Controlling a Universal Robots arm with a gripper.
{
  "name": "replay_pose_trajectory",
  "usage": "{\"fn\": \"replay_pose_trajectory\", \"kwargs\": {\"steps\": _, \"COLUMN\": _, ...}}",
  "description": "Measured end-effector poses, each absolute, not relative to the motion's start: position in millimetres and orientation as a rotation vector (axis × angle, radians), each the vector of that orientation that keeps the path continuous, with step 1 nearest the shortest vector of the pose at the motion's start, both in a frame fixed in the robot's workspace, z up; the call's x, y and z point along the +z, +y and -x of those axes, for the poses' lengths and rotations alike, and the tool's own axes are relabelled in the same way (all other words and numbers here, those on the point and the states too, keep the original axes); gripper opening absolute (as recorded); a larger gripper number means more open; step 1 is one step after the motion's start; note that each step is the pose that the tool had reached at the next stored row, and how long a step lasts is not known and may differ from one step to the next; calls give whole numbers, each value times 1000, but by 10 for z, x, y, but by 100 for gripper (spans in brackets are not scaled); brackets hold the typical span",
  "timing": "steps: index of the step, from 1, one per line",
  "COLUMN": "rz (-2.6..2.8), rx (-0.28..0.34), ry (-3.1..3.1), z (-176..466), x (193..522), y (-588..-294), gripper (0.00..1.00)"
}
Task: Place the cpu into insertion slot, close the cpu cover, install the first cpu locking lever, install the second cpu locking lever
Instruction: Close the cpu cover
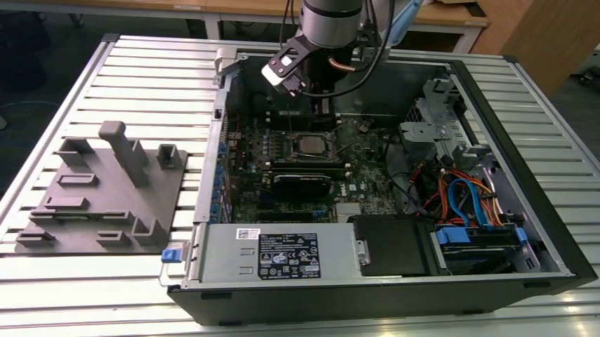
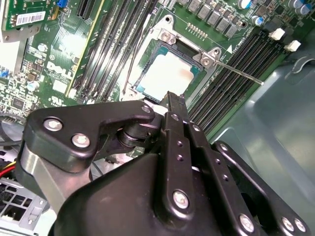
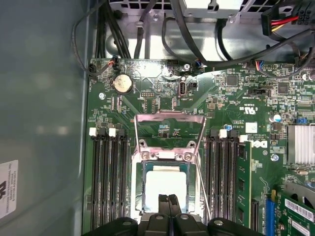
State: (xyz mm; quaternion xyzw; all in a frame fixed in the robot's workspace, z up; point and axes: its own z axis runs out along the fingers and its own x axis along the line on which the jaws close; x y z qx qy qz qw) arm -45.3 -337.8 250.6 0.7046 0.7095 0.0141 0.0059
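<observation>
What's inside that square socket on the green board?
The cpu lies in the insertion slot, pale metal top showing; the cpu cover stands open. The gripper hides one edge, and the chip covers whatever lies beneath.

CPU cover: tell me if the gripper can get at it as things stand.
Probably yes. In the first wrist view the cpu cover is swung open beyond the cpu, and the gripper hangs over the cpu with nothing between them.
</observation>
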Motion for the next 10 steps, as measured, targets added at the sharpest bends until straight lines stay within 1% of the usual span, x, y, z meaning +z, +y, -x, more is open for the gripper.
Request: {"fn": "replay_pose_trajectory", "kwargs": {"steps": 10, "rz": -2205, "rx": 44, "ry": 2221, "z": 453, "x": 2598, "y": -3378, "gripper": 10}}
